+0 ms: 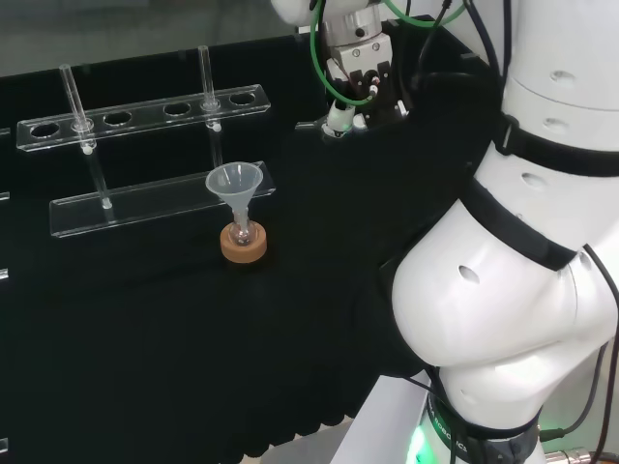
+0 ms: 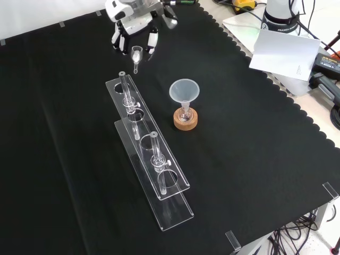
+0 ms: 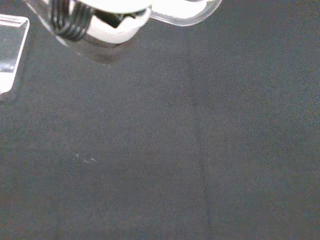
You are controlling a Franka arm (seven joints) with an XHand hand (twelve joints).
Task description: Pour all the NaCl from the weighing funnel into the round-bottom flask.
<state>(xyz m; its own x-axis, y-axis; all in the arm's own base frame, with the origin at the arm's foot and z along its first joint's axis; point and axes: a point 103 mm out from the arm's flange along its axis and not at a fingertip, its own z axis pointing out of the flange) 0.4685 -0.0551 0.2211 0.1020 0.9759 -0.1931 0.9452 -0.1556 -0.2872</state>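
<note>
Black-and-white robot hand (image 2: pixel 135 32) pinches a small clear weighing funnel (image 2: pixel 136 57), carry step.
Next, I judge: bring it over the clear plastic funnel (image 2: pixel 184 91) in the cork-ringed round-bottom flask (image 2: pixel 185 113) and tip.

A clear test tube rack (image 2: pixel 151 175) holding two glass tubes stands on the black cloth (image 2: pixel 255 159); white paper (image 2: pixel 284 53) lies beyond its edge.

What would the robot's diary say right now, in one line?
black and white hand: holds clear weighing funnel | clear cone funnel in flask on cork ring | pouring: not begun
</note>
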